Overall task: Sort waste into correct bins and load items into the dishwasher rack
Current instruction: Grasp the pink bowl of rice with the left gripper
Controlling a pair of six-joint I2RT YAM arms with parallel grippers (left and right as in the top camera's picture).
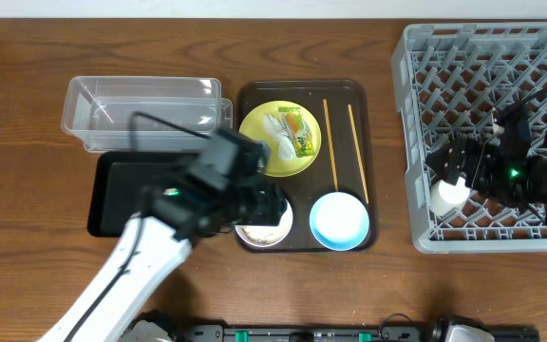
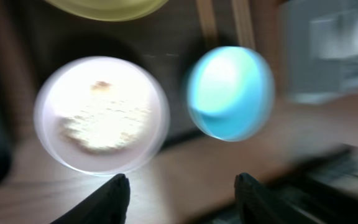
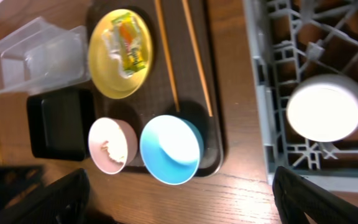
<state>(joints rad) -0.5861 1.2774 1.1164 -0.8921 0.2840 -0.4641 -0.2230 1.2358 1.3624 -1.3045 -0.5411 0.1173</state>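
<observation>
The left gripper is hanging nearest the lens. Its two dark fingers are standing wide apart and holding nothing, above the small white bowl and the light blue bowl. The brown wooden surface is carrying everything. On its right side the grey dishwasher rack is standing, and the small white cup is sitting inside it near the front wall. The right gripper is hovering over that cup, spread open and not touching it. The dark serving tray is sitting in the middle, with the clear tub and the black tray to its left. The yellow plate is bearing the napkin and the wrapper; two chopsticks are lying beside it. In the overhead view the left arm is covering most of the white bowl. The left wrist view, though blurred, is showing the rice-like scraps in it.
</observation>
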